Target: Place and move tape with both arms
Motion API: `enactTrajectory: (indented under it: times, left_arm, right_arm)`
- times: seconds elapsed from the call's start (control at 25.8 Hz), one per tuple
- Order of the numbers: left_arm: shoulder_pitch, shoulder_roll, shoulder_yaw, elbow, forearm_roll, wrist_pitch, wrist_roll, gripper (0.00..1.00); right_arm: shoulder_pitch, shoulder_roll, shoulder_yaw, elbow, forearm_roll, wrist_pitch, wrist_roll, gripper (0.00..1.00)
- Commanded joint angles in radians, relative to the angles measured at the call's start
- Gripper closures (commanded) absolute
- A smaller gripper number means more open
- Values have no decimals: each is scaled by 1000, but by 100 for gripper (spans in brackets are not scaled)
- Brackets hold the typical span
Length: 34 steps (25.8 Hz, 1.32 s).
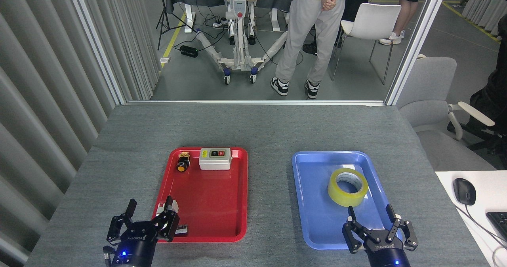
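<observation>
at the bench's near-left edge, your left pincer (141,223) hangs with its fingers spread and nothing between them, low over the near-left corner of the red tray (237,195). it partly hides a small white breaker (166,210) lying in that corner. judged from its posture, this arm is parked clear of the work rather than reaching for anything.

along the red tray's far edge sit a yellow push button (182,162) and, just beside it, the grey switch box (214,158); both are well apart from the left pincer and look untouched.

across a strip of bare bench (269,132), the blue tray (309,203) carries the tape (347,187), which lies toward the tray's right edge, a little past its middle and nearer the far edge than the near one. the roll rests flat on one face, so its core axis points straight up and the white printed core opens toward you; being round, it has no long axis along the tray. that flat seat looks stable, unlikely to roll.

at the bench's near-right edge, your right pincer (379,231) is spread and empty, over the blue tray's near edge, apart from the tape. the roll appears set down and released, and any further move would call for a fresh grasp.
</observation>
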Motion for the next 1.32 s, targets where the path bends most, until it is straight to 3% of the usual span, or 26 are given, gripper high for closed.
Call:
enactTrajectory:
  times: [0.0,0.35,1.28]
  left_arm:
    - [-5,0,1,0,0,0,0,0]
    - [-10,0,1,-2,0,0,0,0]
    - [-7,-2,1,9,2,0,0,0]
  right_arm:
    - [11,4,-3,-11,-8,18,-1,0]
    - [43,45,0,-38,-14,22,-2,0]
    - [35,42,-1,-37,-14,22,-2,0]
